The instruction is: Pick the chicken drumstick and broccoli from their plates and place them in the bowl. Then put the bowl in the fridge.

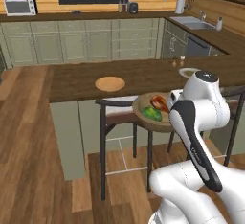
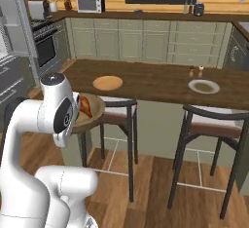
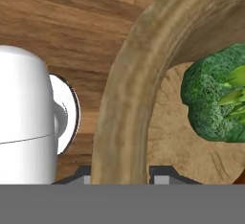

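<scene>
Bowl [image 1: 143, 114], its rim pinched by the end effector [image 3: 122, 177], holds broccoli [image 3: 217, 98] and chicken drumstick [image 1: 159, 104].

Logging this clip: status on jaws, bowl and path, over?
Gripper jaws clamped on bowl rim. Bowl lifted off the counter, broccoli and chicken drumstick inside. Stool just below.

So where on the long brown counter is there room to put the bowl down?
The counter is bare between the wooden plate and the pale plate, and left of the wooden plate too. It is busier by the pale plate, where two little shakers stand. The bowl is off the counter, with broccoli inside.
</scene>
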